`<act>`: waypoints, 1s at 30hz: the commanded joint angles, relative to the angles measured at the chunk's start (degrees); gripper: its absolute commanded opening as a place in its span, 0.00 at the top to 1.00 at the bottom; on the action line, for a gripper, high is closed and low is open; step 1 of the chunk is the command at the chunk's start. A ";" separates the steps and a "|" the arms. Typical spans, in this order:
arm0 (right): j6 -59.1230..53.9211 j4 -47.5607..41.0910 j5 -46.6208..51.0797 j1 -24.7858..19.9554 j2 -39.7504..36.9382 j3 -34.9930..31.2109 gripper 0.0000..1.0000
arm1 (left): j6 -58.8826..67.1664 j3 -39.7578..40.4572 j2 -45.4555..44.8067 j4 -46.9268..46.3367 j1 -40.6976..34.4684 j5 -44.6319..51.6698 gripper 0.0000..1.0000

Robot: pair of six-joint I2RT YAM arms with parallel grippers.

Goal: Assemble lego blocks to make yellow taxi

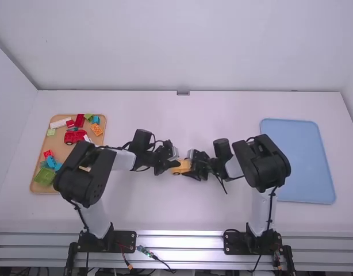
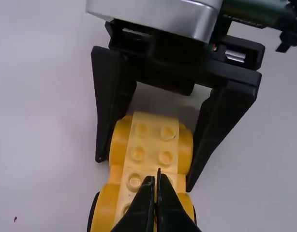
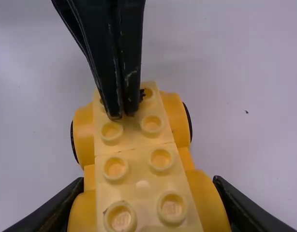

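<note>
In the high view my left gripper [image 1: 172, 163] and my right gripper [image 1: 192, 165] meet at a yellow car base [image 1: 180, 167] near the table's middle. The left gripper [image 2: 156, 181] is shut, its tips together over the studded top of the car base [image 2: 153, 150], with no block between them. My right gripper [image 3: 147, 193] grips the sides of the car base [image 3: 139, 164], one finger along each side. Two pale yellow studded pieces lie end to end along its top, between rounded orange-yellow sides. Dark wheel edges show at the end under the left gripper.
A wooden tray [image 1: 64, 146] at the left holds red, green, blue, orange and white blocks, partly behind the left arm. On the right lies a light blue tray [image 1: 306, 164], its near left part beside the right arm.
</note>
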 commanded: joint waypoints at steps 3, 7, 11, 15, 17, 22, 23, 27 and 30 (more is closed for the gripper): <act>1.07 -0.72 1.05 1.68 0.79 0.11 0.57 | 0.57 1.92 4.74 -7.13 -3.89 -13.31 0.98; 1.03 -0.74 1.27 1.60 0.79 0.11 0.56 | 6.51 5.57 0.50 -15.15 -2.25 -5.03 0.98; 1.05 -0.72 1.25 1.60 0.79 0.07 0.53 | 8.50 8.57 -5.49 -20.85 0.72 -1.79 0.98; 1.03 -0.68 1.27 1.62 0.79 0.04 0.52 | 4.09 10.23 -12.83 -22.82 4.96 -1.99 0.73; 1.03 -0.72 1.27 1.62 0.79 0.11 0.51 | 0.00 10.75 -16.37 -22.34 7.74 -2.05 0.01; 1.03 -0.70 1.29 1.62 0.79 0.11 0.44 | -10.29 11.02 -22.21 -20.98 14.60 -4.70 0.01; 1.03 -0.72 1.29 1.57 0.76 0.11 0.43 | -14.14 11.02 -22.95 -20.46 15.93 -7.17 0.01; 3.08 -1.25 5.14 1.77 0.28 0.02 0.18 | -29.75 11.02 -24.02 -17.94 21.35 -20.72 0.01; 3.85 -5.42 10.62 1.81 -2.49 0.00 0.04 | -32.46 12.24 -23.85 -20.63 24.83 -24.52 0.01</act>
